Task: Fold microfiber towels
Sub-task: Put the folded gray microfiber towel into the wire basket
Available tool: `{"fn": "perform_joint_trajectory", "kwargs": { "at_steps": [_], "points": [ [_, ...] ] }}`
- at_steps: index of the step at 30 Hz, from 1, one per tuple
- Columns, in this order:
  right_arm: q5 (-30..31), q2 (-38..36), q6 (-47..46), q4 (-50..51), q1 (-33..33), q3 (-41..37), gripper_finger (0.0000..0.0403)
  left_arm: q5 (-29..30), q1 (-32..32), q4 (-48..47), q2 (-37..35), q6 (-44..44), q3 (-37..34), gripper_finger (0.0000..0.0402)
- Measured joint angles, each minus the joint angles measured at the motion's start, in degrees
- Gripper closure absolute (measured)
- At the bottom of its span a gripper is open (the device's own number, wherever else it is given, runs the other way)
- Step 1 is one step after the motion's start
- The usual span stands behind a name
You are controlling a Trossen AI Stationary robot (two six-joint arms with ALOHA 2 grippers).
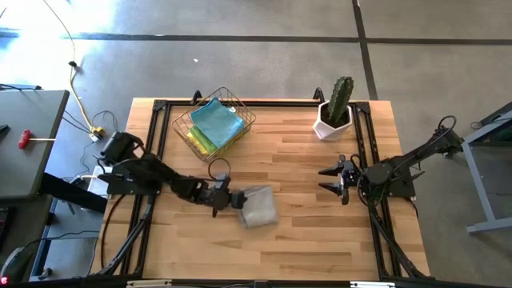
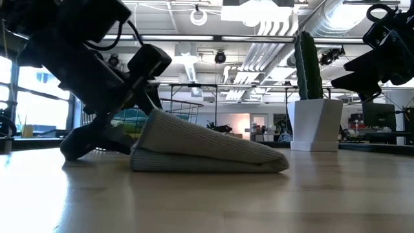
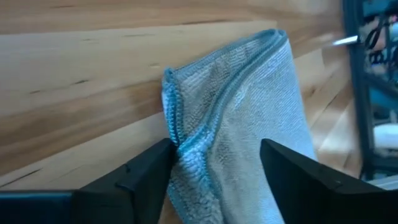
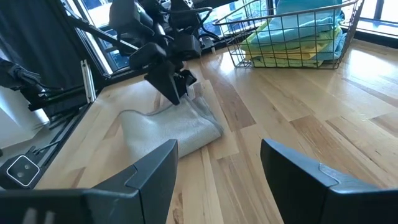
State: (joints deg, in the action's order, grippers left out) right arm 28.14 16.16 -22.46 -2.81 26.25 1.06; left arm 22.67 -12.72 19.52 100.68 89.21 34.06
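My open left gripper [image 1: 237, 200] straddles the folded grey towel's [image 1: 259, 206] edge, my right gripper [image 1: 333, 179] idles open, and seemingly several towels [image 1: 216, 126] await in the basket [image 1: 183, 126].

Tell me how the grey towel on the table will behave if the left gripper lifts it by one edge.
The grey towel would probably droop: its folded layers sag unevenly. It looks light and thin. The fold may fall open, since the left gripper, jaws open, straddles only one edge.

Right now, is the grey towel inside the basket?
No, the grey towel lies on the table at the left gripper, apart from the basket, which holds other towels.
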Motion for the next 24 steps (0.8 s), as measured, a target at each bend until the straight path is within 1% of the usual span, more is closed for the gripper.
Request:
{"fn": "perform_joint_trajectory", "kwargs": {
  "at_steps": [5, 8, 12, 15, 17, 21, 22, 24],
  "points": [
    [0.0, 0.0, 0.0, 0.0, 0.0, 0.0, 0.0179, -0.4, 0.7, -0.9, 2.7, -7.3, 3.3, 0.0220],
    [0.0, 0.0, 0.0, 0.0, 0.0, 0.0, 0.0179, -0.4, 0.8, -0.9, 3.3, -11.1, 4.0, 0.0247],
    [0.0, 0.0, 0.0, 0.0, 0.0, 0.0, 0.0179, -0.4, 0.9, -1.0, 3.5, -12.9, 4.1, 0.0273],
    [0.0, 0.0, 0.0, 0.0, 0.0, 0.0, 0.0179, 0.4, 0.9, -1.2, 3.5, -12.9, 4.1, 0.0301],
    [0.0, 0.0, 0.0, 0.0, 0.0, 0.0, 0.0179, 0.9, 0.9, -0.8, 3.6, -14.0, 4.1, 0.0326],
    [0.0, 0.0, 0.0, 0.0, 0.0, 0.0, 0.0179, 1.0, 0.9, 1.3, 3.7, -19.7, 4.1, 0.0386],
    [0.0, 0.0, 0.0, 0.0, 0.0, 0.0, 0.0179, 1.1, 0.9, 1.3, 3.7, -21.1, 4.2, 0.0392],
    [0.0, 0.0, 0.0, 0.0, 0.0, 0.0, 0.0179, 0.8, 1.1, 1.1, 3.8, -24.5, 4.6, 0.0392]
  ]
}}
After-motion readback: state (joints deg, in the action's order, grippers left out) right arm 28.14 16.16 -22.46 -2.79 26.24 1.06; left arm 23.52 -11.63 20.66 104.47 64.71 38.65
